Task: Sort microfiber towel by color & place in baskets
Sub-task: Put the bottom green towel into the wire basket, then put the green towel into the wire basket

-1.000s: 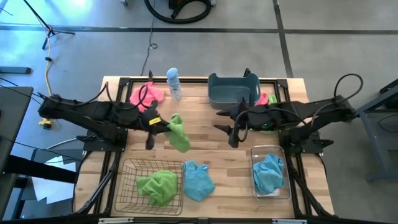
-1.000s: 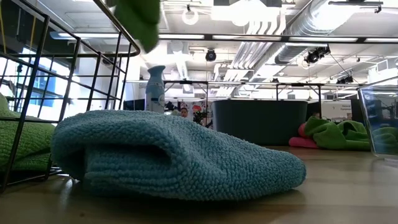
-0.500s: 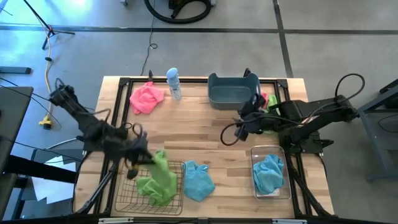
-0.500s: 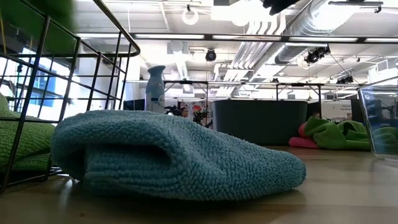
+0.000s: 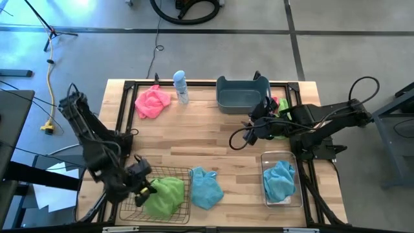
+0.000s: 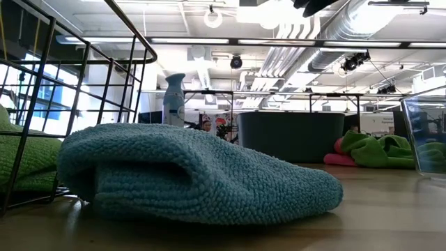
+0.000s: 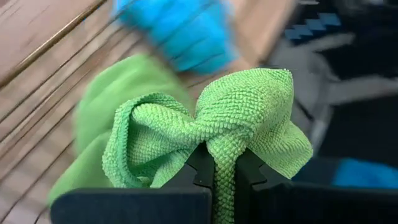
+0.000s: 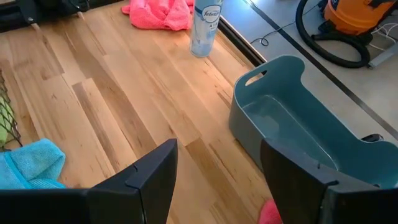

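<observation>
My left gripper [image 5: 146, 188] is over the left part of the wire-mesh basket [image 5: 132, 173], shut on a green towel [image 7: 205, 118]. In the high view this towel merges with the green cloth [image 5: 163, 196] lying in the basket. A blue towel [image 5: 207, 188] lies on the table right of the basket and fills the low view [image 6: 195, 174]. My right gripper [image 5: 242, 139] hovers open above mid-table, in front of the blue-grey tub [image 5: 242, 94]. The clear bin [image 5: 282, 188] holds another blue towel. A pink towel [image 5: 152, 101] lies at the far left. My left gripper pinches a bunched fold of the green towel [image 7: 224, 158] between its two fingers [image 7: 200, 169]. They slant down from the table's left side. The cloth puffs out in loose folds beyond the fingertips, over the basket. Whether it rests on the green cloth below, I cannot tell.
A spray bottle [image 5: 181, 87] stands upright at the far edge beside the pink towel. Green and pink cloth [image 5: 278, 103] lies right of the tub, partly under my right arm. Bare wood lies between tub and basket.
My left gripper has swung from mid-table toward the near left corner, sinking and rolling its wrist, and carried the green towel from hanging above the table to over the wire basket. My right gripper has tipped further down and shifted a little toward the right edge, staying open.
</observation>
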Robot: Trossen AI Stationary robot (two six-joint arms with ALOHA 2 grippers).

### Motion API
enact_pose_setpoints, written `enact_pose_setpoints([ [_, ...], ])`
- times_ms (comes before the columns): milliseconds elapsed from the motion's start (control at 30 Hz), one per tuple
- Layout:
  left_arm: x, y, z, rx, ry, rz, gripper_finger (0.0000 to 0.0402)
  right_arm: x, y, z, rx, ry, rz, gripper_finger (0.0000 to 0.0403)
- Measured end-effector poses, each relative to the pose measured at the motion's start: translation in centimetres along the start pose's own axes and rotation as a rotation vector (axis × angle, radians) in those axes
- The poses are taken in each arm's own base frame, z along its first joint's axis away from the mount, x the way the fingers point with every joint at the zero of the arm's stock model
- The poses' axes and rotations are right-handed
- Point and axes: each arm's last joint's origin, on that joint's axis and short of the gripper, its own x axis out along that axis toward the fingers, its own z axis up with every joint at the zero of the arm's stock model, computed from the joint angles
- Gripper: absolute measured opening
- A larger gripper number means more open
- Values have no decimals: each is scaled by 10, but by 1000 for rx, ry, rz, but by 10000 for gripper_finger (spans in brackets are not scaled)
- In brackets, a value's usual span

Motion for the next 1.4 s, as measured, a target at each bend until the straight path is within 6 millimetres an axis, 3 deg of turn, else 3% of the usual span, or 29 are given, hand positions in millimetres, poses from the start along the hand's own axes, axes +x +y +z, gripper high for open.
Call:
enact_pose_setpoints([
  [133, 19, 5, -6, -124, 60, 140, 0, 0, 0, 0, -7, 2, -2, 225],
  [300, 34, 5, -10, -227, 57, 192, 0, 0, -1, -1, -16, 11, -8, 225],
  [733, 79, 14, -20, -195, 109, 399, 13, 0, -3, -4, -43, 37, -24, 225],
  [900, 86, 15, -17, -163, 104, 419, 57, 0, -3, -4, -49, 37, -24, 225],
  [1267, 90, 16, -9, -136, 121, 415, 207, 0, -3, -4, -49, 41, -17, 225],
  [1400, 80, 12, -1, -93, 191, 361, 243, 0, -3, -4, -49, 42, -17, 225],
])
